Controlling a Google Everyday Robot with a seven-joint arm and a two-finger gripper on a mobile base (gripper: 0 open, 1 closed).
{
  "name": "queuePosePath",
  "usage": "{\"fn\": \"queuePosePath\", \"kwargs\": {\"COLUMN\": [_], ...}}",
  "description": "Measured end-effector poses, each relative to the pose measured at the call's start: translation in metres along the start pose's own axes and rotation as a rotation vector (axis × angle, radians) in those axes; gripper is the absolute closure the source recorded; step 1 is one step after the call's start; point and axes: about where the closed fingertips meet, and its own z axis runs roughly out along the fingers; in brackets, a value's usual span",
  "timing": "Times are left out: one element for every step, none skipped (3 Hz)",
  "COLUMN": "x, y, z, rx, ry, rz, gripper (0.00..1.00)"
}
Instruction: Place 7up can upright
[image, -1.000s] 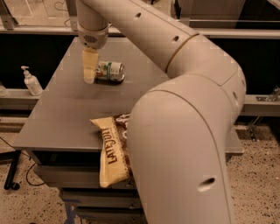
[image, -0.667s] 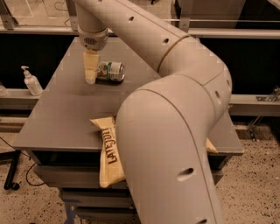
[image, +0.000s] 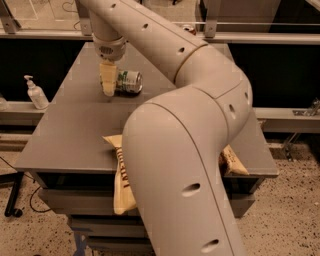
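Observation:
The 7up can (image: 129, 82) lies on its side on the grey table (image: 60, 130), towards the far left, its green and silver body pointing left-right. My gripper (image: 107, 84) hangs straight down from the wrist (image: 109, 49) and reaches the table right at the can's left end, touching or almost touching it. The can is not lifted. My arm (image: 190, 150) sweeps across the middle and right of the view and hides much of the table.
A tan snack bag (image: 121, 182) hangs over the table's front edge; another bag corner (image: 233, 161) shows right of my arm. A soap dispenser bottle (image: 36, 93) stands on the ledge to the left. A small red object (image: 189, 29) shows at the table's back.
My gripper has come slightly lower and closer to the can's left end. The big arm links have swung to the left. The can has not moved.

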Motion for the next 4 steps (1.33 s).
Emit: {"fn": "queuePosePath", "kwargs": {"x": [0.002, -0.001, -0.004, -0.007], "y": [-0.002, -0.002, -0.003, -0.004], "z": [0.002, 0.001, -0.003, -0.013], "rx": [-0.011, -0.016, -0.016, -0.016], "ry": [0.003, -0.006, -0.019, -0.055], "rz": [0.019, 0.026, 0.027, 0.033], "gripper": [0.42, 0.64, 0.87, 1.0]}}
